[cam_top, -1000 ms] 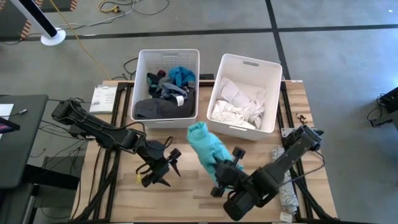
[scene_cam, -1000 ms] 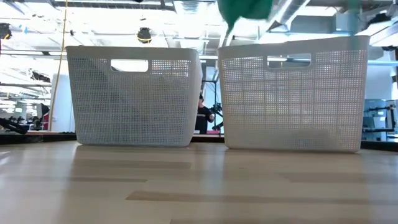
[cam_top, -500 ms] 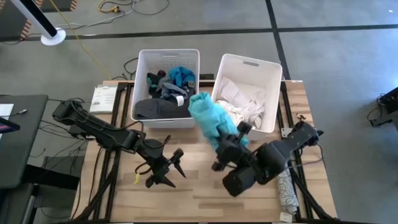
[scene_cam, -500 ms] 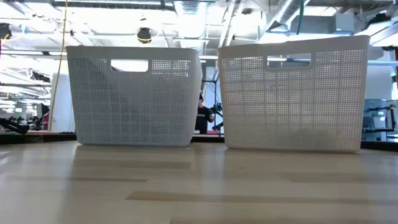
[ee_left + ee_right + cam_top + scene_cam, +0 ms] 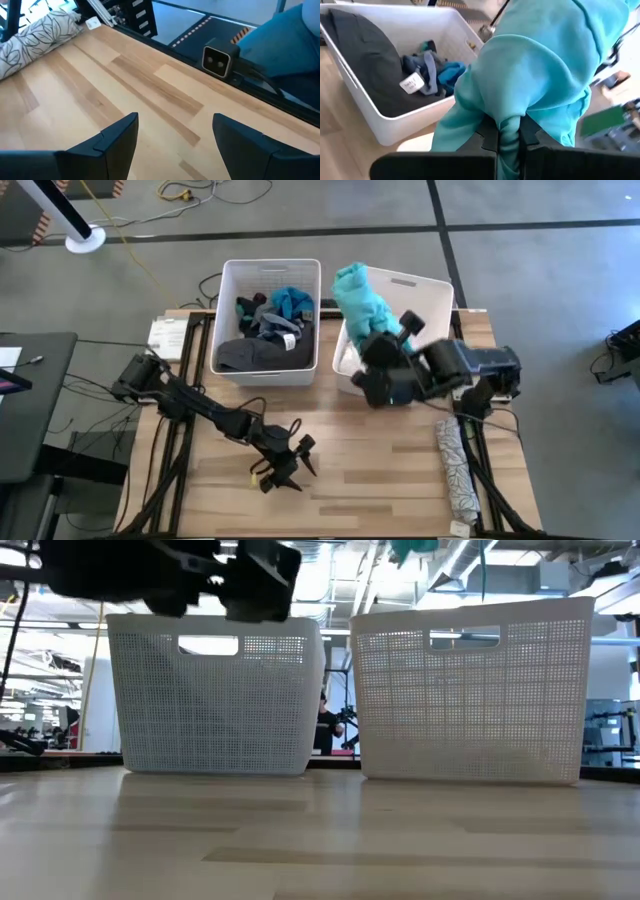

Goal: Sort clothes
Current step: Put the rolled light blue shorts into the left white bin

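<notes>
My right gripper (image 5: 385,342) is shut on a teal garment (image 5: 356,298), held high over the gap between the two white bins, by the right bin's left rim. A scrap of that garment (image 5: 414,548) shows at the top of the low view. The left bin (image 5: 228,330) holds dark and blue clothes (image 5: 268,330); the right bin (image 5: 432,340) holds white clothes (image 5: 400,345). A rolled white garment with a dark leaf pattern (image 5: 456,472) lies on its side at the table's right edge. My left gripper (image 5: 291,460) stands open over bare wood at the near middle, with nothing between its fingers. My right gripper pinches a gathered fold of the teal garment (image 5: 509,132) between its two fingers. The cloth is bunched in several layers there. The rest billows out past the fingertips and droops around them, slack. The garment is lifted clear of the table and the bins.
The patterned garment (image 5: 35,35) also shows in the left wrist view, beyond bare tabletop (image 5: 125,90). A small camera box (image 5: 216,61) sits at the table's edge. A paper sheet (image 5: 165,337) lies at the far left corner. Bare wood spreads in front of both bins (image 5: 320,840).
My right gripper has risen and gone from the near middle of the table toward the far edge, carrying the teal garment to the right bin's left rim. My left gripper has sunk and reached out toward the table's near right, still open.
</notes>
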Available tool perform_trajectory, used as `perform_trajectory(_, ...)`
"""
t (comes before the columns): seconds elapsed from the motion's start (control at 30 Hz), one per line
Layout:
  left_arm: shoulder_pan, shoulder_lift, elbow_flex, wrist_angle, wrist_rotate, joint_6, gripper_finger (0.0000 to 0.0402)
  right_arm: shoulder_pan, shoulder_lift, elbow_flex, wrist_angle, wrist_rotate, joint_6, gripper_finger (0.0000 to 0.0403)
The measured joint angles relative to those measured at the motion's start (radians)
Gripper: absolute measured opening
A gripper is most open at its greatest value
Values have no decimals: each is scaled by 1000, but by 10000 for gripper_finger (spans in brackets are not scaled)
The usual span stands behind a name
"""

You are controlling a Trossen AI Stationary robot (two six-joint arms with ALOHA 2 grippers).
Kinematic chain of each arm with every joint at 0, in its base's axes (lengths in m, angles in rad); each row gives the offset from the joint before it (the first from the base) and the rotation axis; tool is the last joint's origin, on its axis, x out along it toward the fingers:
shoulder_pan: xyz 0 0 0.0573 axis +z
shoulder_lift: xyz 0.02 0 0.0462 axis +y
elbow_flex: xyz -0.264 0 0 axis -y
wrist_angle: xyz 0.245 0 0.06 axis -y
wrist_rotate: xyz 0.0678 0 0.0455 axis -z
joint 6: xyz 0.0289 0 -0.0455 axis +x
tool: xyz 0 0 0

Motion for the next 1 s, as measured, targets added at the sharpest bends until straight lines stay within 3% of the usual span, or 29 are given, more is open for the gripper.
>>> perform_trajectory(0.33,20,56,0,104,-75,-59,249,-175,-17,-2,3,-192,-76,24)
perform_trajectory(0.63,29,56,0,124,-94,-99,249,-342,-17,-15,5,-286,-144,24)
perform_trajectory(1.0,29,56,-27,118,-92,-139,249,-539,-24,-193,5,-391,-172,24)
